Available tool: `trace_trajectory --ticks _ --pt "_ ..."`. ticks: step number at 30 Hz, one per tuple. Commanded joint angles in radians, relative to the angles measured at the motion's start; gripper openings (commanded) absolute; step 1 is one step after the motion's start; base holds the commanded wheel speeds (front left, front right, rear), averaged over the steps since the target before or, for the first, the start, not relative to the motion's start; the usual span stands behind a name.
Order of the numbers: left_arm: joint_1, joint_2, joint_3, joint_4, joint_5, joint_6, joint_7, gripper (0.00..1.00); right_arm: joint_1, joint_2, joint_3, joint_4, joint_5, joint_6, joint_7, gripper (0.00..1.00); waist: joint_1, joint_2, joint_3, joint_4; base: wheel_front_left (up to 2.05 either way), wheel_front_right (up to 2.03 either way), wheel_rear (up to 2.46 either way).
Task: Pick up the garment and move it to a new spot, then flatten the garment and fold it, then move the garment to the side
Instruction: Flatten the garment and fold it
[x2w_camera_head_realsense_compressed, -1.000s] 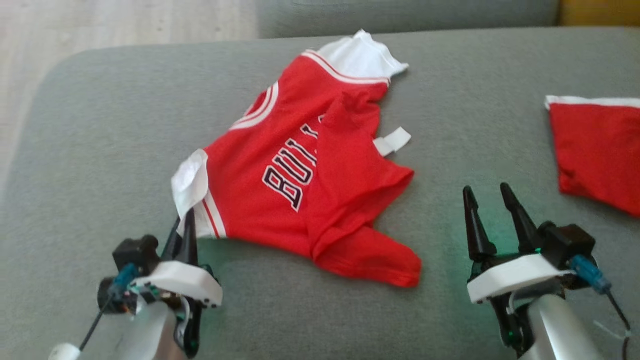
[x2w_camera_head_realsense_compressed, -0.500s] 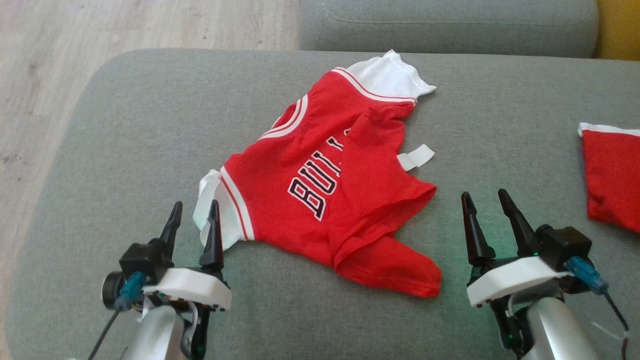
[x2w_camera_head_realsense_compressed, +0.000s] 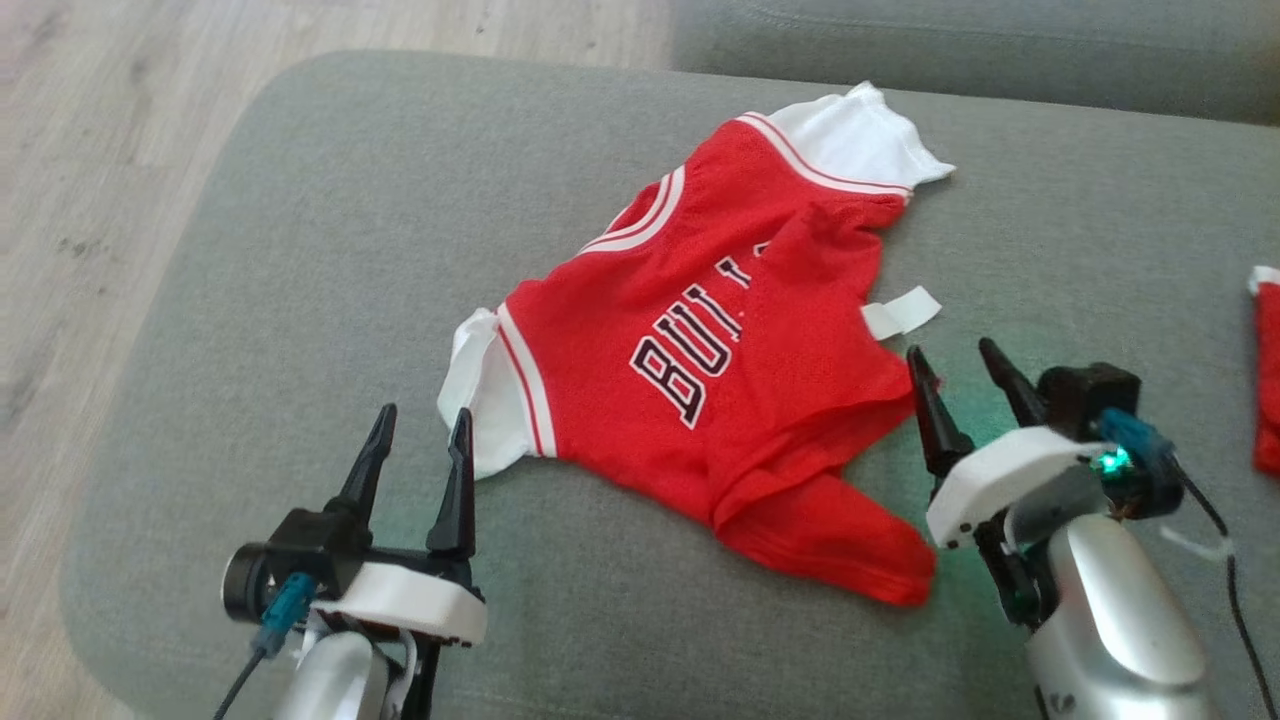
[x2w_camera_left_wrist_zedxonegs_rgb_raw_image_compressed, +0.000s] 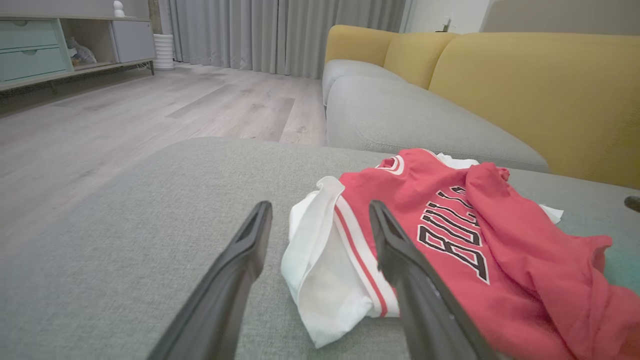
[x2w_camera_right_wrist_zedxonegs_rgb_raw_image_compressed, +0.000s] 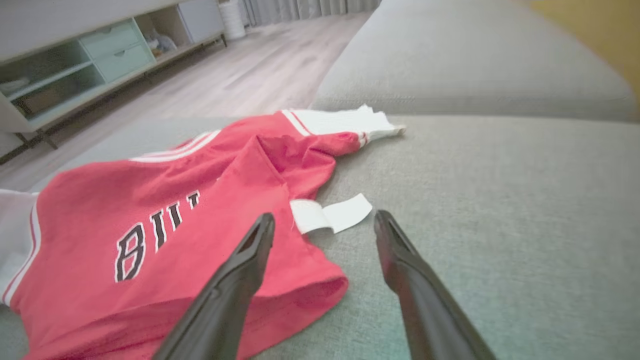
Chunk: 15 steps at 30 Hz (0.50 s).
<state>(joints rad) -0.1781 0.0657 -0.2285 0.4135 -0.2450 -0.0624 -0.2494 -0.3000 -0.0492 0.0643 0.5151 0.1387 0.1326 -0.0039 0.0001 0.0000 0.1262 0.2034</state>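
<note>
The garment (x2w_camera_head_realsense_compressed: 730, 340) is a red jersey with white sleeves and black-and-white lettering, lying crumpled on the grey cushion (x2w_camera_head_realsense_compressed: 330, 230). Its lower half is folded over itself. My left gripper (x2w_camera_head_realsense_compressed: 418, 428) is open just in front of the near white sleeve (x2w_camera_left_wrist_zedxonegs_rgb_raw_image_compressed: 320, 265), holding nothing. My right gripper (x2w_camera_head_realsense_compressed: 958, 360) is also open, its fingertips at the garment's right edge beside a white label tab (x2w_camera_right_wrist_zedxonegs_rgb_raw_image_compressed: 332, 215). In the right wrist view the red hem (x2w_camera_right_wrist_zedxonegs_rgb_raw_image_compressed: 300, 295) lies under the left finger (x2w_camera_right_wrist_zedxonegs_rgb_raw_image_compressed: 240, 280).
A second red cloth (x2w_camera_head_realsense_compressed: 1268, 370) lies at the right edge of the cushion. Wooden floor (x2w_camera_head_realsense_compressed: 90, 200) lies past the cushion's left side. Another grey cushion (x2w_camera_left_wrist_zedxonegs_rgb_raw_image_compressed: 400, 115) and a yellow sofa back (x2w_camera_left_wrist_zedxonegs_rgb_raw_image_compressed: 540, 95) stand behind.
My left gripper has opened and let go of the white sleeve, which now lies on the cushion. The right gripper has moved in toward the garment's right edge. The head camera has shifted.
</note>
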Motion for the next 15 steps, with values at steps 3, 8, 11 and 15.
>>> trace_trajectory --ticks 3,8,11,15 --pt "-0.033 0.002 0.017 -0.024 0.009 -0.006 -0.012 1.00 -0.057 -0.001 0.025 0.025 -0.005 -0.002 0.041 1.00 -0.0001 0.0000 0.016 0.024 0.00 0.00 0.00" --pt "-0.039 -0.004 0.010 -0.015 0.008 -0.010 -0.012 1.00 -0.090 -0.001 0.049 0.116 -0.021 -0.002 0.090 1.00 -0.0001 0.0000 0.028 0.046 0.00 0.00 0.00" --pt "-0.041 -0.006 0.011 -0.011 0.007 -0.012 -0.012 1.00 -0.105 -0.001 0.049 0.143 -0.026 -0.002 0.075 0.00 -0.0001 0.0000 0.030 0.051 0.00 0.00 0.00" --pt "-0.041 -0.007 0.019 -0.008 0.009 -0.012 -0.012 1.00 -0.128 -0.001 0.003 0.163 -0.065 -0.002 0.049 0.00 -0.0001 0.0000 0.029 0.047 0.00 0.00 0.00"
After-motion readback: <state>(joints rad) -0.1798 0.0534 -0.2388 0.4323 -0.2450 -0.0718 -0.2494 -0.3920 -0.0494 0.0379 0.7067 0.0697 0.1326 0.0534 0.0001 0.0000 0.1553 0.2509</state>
